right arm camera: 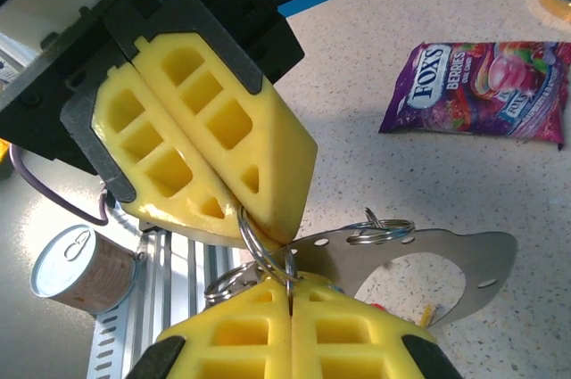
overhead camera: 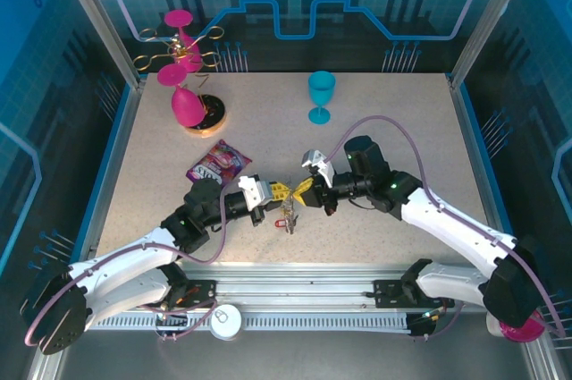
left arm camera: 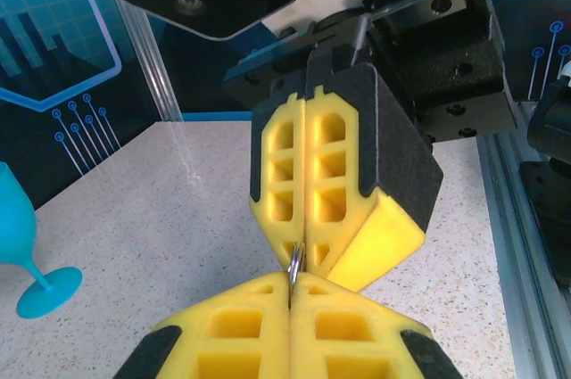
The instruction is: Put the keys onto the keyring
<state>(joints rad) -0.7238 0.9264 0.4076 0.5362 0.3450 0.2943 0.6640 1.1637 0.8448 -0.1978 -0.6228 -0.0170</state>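
1. At the near-centre of the table (overhead camera: 384,147), top view: the left end effector (overhead camera: 278,190) and right end effector (overhead camera: 304,190) meet tip to tip above the surface. A small cluster with a red piece (overhead camera: 288,216) hangs just below the junction. It's too small here to split keys from ring. Both arms reach in low from their bases, forearms angled inward, wrists facing each other.
2. Left wrist view: the left fingers (left arm camera: 357,325) are together, clamped on the thin steel keyring (left arm camera: 294,263), which is seen edge-on at the very tips. The right fingers opposite are also together, meeting the same ring from above. A blue goblet (left arm camera: 31,254) stands well apart.
3. Right wrist view: the right end effector (right arm camera: 290,294) is closed on the keyring (right arm camera: 254,241), and the left end effector (right arm camera: 234,199) pinches its upper coil. A flat silver plate (right arm camera: 446,259) with a big hole and a smaller ring (right arm camera: 379,234) hang beside the grip. I can't pick out the keys for certain. The candy bag (right arm camera: 482,89) and can (right arm camera: 76,267) are apart from the work.
4. My read: the step in hand is working the split ring.
   - Hold one side fixed and let the other make small turns along the coil.
   - Both grips are tip-only, so use low force and don't pull apart, or the ring likely pops out.
   - Watch the hanging plate for snags.
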